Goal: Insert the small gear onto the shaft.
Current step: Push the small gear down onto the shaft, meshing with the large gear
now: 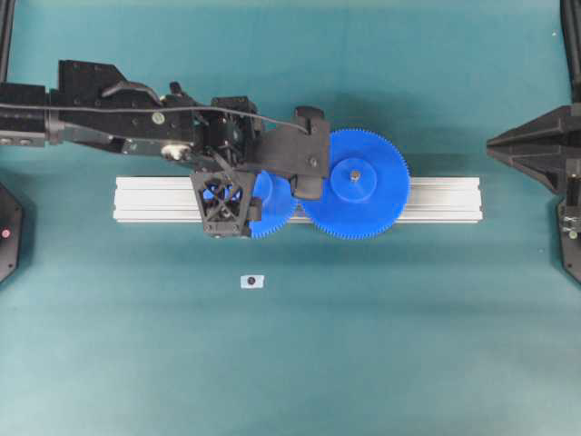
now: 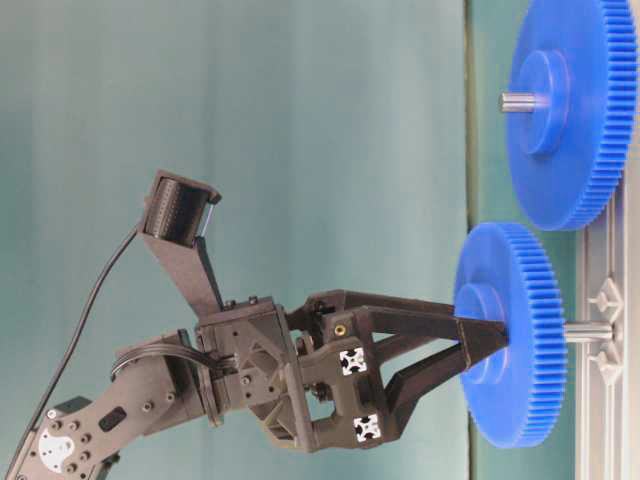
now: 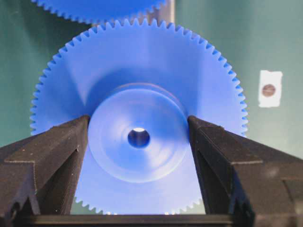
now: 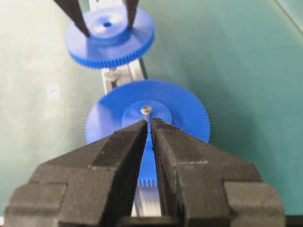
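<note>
Table-level view, left end effector (image 2: 480,345) pinching small gear (image 2: 510,335) hub, above shaft (image 2: 588,331)

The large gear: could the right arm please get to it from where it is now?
Probably yes. The right gripper is shut and empty, parked at the table's edge, and nothing lies between it and the large gear; the left gripper holds the small gear beyond.

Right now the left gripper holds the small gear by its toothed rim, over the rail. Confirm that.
Not by the rim. The left gripper clamps the small gear by its raised hub, as the left wrist view shows. It is over the rail.
</note>
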